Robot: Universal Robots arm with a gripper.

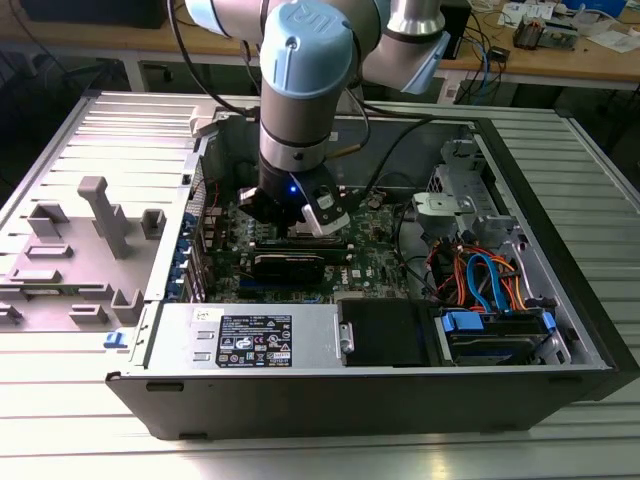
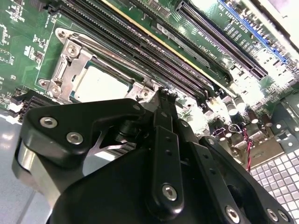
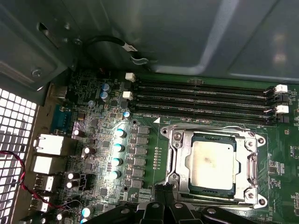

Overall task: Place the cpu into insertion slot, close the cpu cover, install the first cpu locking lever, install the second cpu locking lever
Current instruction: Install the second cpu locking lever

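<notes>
Cpu (image 3: 212, 163) sits in the slot (image 3: 180, 156) on the green motherboard (image 3: 145, 154), cover (image 3: 247, 163) closed flat around it. Gripper (image 2: 166, 100) hovers just beside the socket's edge, fingers pressed together on nothing, inside the open computer case (image 1: 560, 290)

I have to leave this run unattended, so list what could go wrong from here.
1. The gripper hangs right at the edge of the cpu cover, which lies over the cpu. A slip there could scrape the green motherboard.
2. The memory slots run close along the socket, so a sideways sweep might strike them.
3. Upright capacitors stand beside the cover and could be knocked.
</notes>
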